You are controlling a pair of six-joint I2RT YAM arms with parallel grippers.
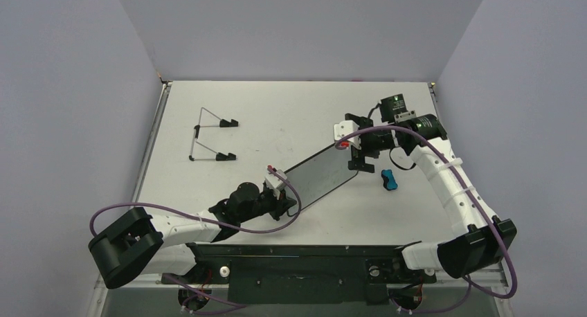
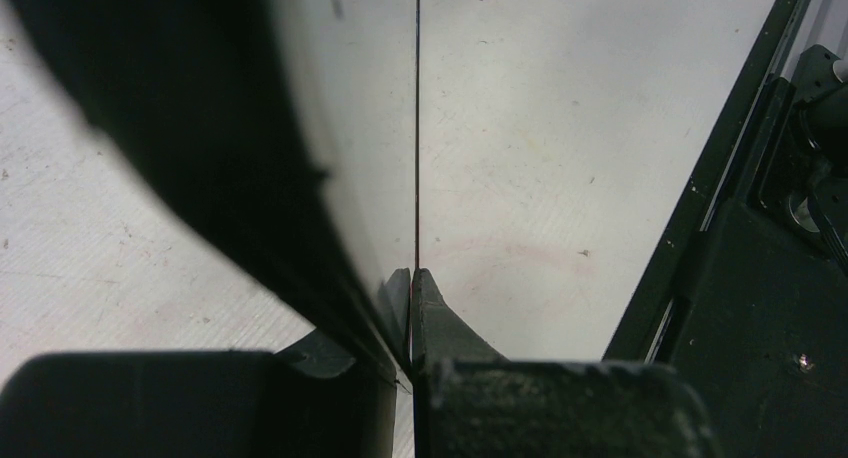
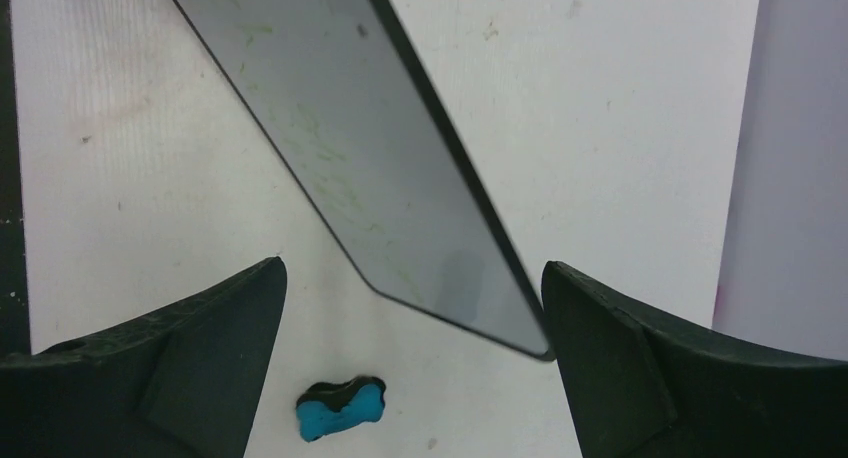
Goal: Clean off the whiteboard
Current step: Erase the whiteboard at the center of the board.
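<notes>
We find only one bit of writing: faint green scribbles on the whiteboard (image 3: 370,178), too pale and smeared to read from the right wrist view. The board is a thin flat rectangle with a glossy face that reads grey here, a narrow black rim and rounded corners.

In the top view the whiteboard (image 1: 322,180) sits mid-table between the two arms, running diagonally from near left to far right, and it looks tilted off the table (image 1: 277,109).

The left gripper (image 1: 280,192) is clamped on the board's near-left end. In the left wrist view its fingers (image 2: 412,278) are pinched together on the edge-on board (image 2: 417,128).

The right gripper (image 1: 358,144) has its fingers spread wide at the board's far-right end. In its own camera the right gripper (image 3: 412,270) straddles that corner, and we can't tell if the right finger touches the rim.

A small blue-and-black eraser (image 1: 390,180) lies on the table just beside that corner, also seen under the right wrist (image 3: 340,408). A wire stand (image 1: 211,142) sits well apart at far left.
</notes>
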